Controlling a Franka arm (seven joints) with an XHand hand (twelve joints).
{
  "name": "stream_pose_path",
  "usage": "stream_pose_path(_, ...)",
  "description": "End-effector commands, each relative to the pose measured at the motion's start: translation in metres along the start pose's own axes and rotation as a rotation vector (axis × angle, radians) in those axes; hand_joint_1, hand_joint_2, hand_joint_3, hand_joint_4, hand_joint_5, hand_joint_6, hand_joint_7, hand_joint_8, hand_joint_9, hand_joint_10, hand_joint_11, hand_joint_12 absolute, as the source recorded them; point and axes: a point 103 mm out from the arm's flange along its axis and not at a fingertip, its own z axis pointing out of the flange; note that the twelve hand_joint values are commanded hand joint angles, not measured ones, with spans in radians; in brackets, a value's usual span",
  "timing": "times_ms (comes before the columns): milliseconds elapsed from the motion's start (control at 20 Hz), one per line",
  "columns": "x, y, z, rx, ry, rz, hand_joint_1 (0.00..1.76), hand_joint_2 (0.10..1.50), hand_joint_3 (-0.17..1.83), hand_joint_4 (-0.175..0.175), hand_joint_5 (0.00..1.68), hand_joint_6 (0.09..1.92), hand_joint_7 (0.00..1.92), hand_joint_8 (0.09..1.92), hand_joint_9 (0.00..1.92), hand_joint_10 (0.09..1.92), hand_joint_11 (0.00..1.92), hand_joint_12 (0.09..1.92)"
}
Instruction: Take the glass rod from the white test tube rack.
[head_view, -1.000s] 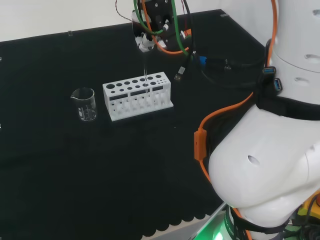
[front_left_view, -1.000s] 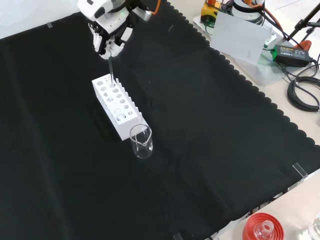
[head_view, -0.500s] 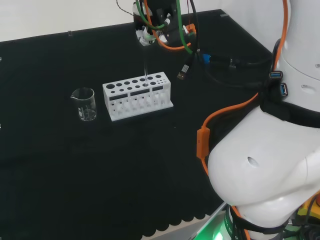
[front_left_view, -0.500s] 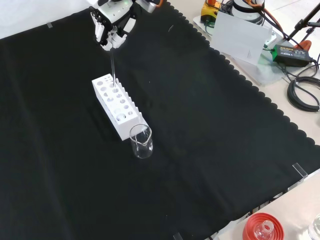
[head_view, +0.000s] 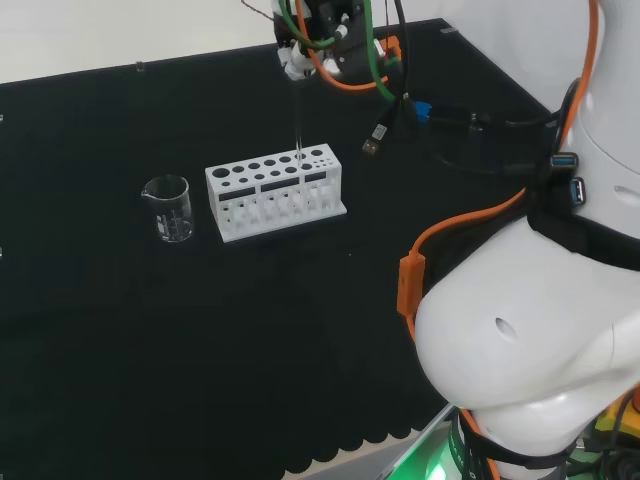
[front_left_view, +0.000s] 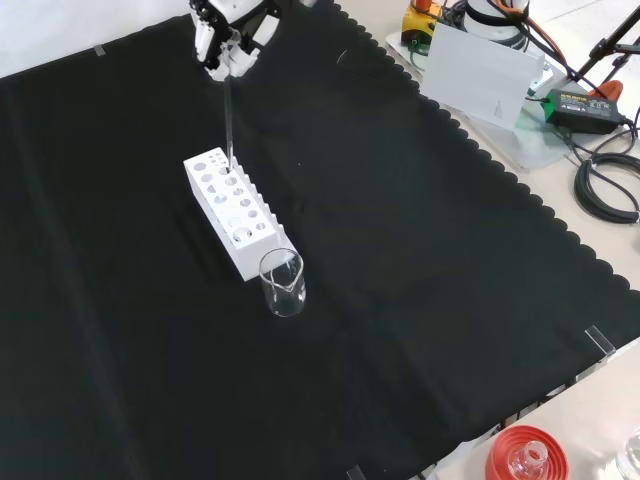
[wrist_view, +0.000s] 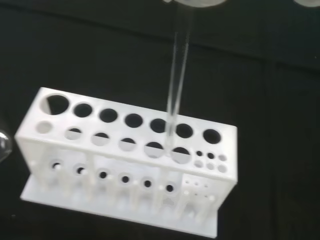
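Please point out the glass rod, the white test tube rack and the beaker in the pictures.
glass rod (wrist_view: 176, 85), wrist view, middle of its shaft.
white test tube rack (head_view: 272, 172), head view, its top plate.
beaker (front_left_view: 283, 285), front view, its glass wall.

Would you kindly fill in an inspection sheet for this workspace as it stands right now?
Surface: black cloth covers the bench, flat, with a scalloped edge.
Job's things: white test tube rack stands on the cloth; glass rod is upright, its lower end at the rack's top holes.
Clutter: an empty-looking glass beaker stands apart, beside one end of the rack; a red ribbed stand holding glassware sits off the cloth's corner.
Hand: the hand has its fingers pinched on the rod's top end.
Cables: orange and green cables run along the arm; black cables lie beside the bench.
Surroundings: a white box beyond the cloth.
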Motion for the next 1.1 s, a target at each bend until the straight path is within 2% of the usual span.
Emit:
stream_pose_path(50, 0.017, -0.021, -0.026, -0.030, 0.008, -0.007, 1.28, 1.10, 0.03, -0.175, 0.90, 0.86, 1.09, 1.13, 1.62, 0.63, 1.50, 0.73)
stream_pose_path(550, 0.029, -0.030, -0.037, -0.049, 0.020, -0.022, 1.28, 1.10, 0.03, -0.175, 0.90, 0.86, 1.09, 1.13, 1.63, 0.62, 1.50, 0.73)
stream_pose_path(1100, 0.026, -0.030, -0.039, -0.059, 0.023, -0.034, 1.28, 1.10, 0.02, -0.175, 0.91, 0.85, 1.09, 1.12, 1.63, 0.62, 1.51, 0.73)
